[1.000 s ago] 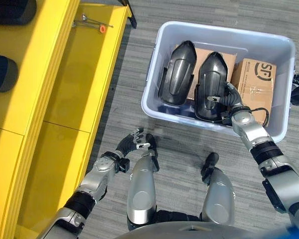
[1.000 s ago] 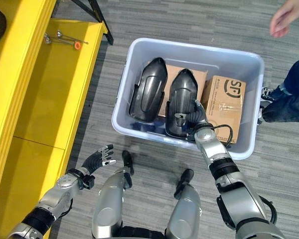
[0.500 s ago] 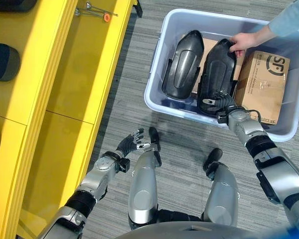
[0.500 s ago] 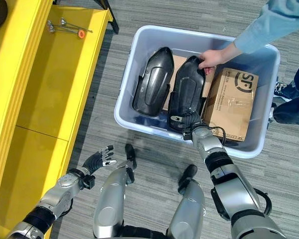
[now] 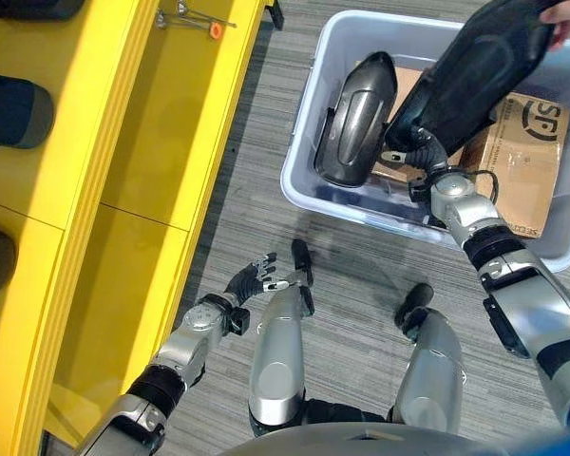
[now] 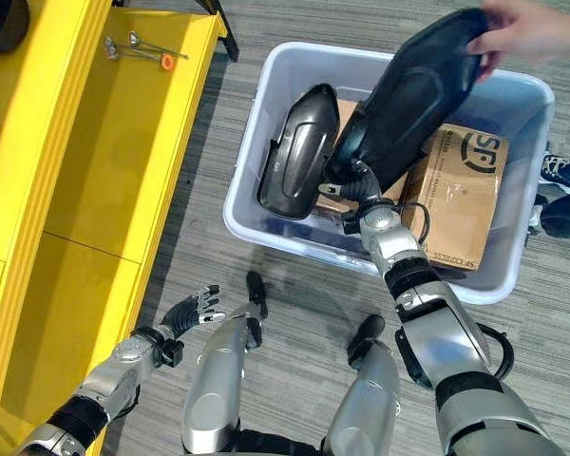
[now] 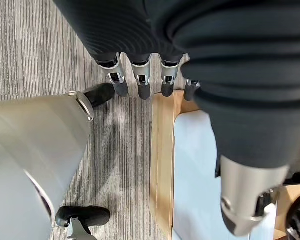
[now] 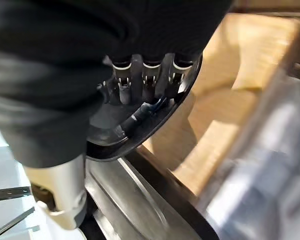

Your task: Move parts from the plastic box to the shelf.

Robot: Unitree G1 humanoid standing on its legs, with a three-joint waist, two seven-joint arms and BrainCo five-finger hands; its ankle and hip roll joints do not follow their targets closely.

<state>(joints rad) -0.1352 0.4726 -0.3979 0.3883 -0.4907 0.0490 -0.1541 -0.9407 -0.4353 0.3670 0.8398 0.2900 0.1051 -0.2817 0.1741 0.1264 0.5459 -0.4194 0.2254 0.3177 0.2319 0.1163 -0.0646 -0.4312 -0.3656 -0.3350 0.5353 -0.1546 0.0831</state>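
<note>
The pale plastic box (image 5: pixel 353 204) stands on the floor ahead to my right. One long black moulded part (image 5: pixel 354 119) lies inside it. A second black part (image 6: pixel 413 90) is raised and tilted above the box. My right hand (image 5: pixel 426 157) is open at its lower end, with the fingers (image 8: pixel 142 82) hooked over the part's inner rim. A person's hand (image 6: pixel 527 28) holds the upper end. My left hand (image 5: pixel 252 282) hangs open and holds nothing, low over the floor beside the yellow shelf (image 5: pixel 147 142).
A cardboard carton (image 6: pixel 461 190) lies in the box's right half. Three black parts (image 5: pixel 14 109) sit on the shelf's upper level at far left. Small tools with an orange tip (image 5: pixel 198 17) lie at the shelf's far end. Grey carpet runs between shelf and box.
The right-hand black part has come up out of the box and tilted, my right hand moving sideways with its lower end and the person's hand lifting the top. The left hand stays put.
</note>
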